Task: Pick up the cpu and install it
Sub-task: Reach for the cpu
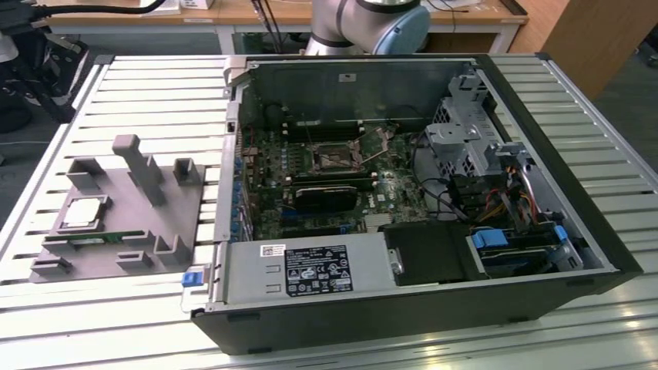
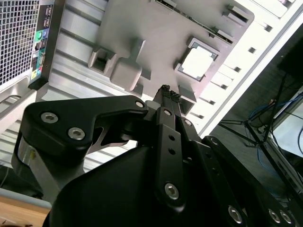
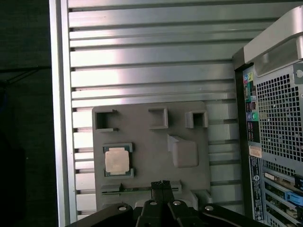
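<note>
CPU (image 1: 85,212) lies flat in its recess of the grey tray (image 1: 200,212). The tray sits on the slatted worktop (image 1: 154,85) at the exterior view's left, beside the open computer case (image 1: 411,193). In the first wrist view the pincer (image 3: 162,184) hangs over the tray's edge, apart from the CPU, fingers pressed together and gripping nothing.

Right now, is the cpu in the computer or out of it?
Out. The cpu lies flat in a recess of the grey tray, beside the open computer case.
</note>
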Controlling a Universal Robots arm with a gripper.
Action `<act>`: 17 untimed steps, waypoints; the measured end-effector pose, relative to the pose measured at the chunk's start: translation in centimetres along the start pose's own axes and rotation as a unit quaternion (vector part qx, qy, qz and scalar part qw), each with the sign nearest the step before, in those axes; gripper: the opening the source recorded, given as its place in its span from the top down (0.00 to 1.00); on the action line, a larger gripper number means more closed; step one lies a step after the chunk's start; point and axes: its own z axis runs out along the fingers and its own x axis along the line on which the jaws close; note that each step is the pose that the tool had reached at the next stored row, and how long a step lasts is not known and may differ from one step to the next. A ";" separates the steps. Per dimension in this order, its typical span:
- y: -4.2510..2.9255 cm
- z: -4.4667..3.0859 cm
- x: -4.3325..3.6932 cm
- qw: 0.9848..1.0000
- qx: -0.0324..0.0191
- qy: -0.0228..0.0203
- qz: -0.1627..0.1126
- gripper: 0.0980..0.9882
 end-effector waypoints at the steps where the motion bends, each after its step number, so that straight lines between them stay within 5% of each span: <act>1: -0.01 0.01 0.12 1.000 0.000 0.000 0.000 0.99; 17: -0.21 0.12 2.64 1.000 0.000 0.001 0.000 0.99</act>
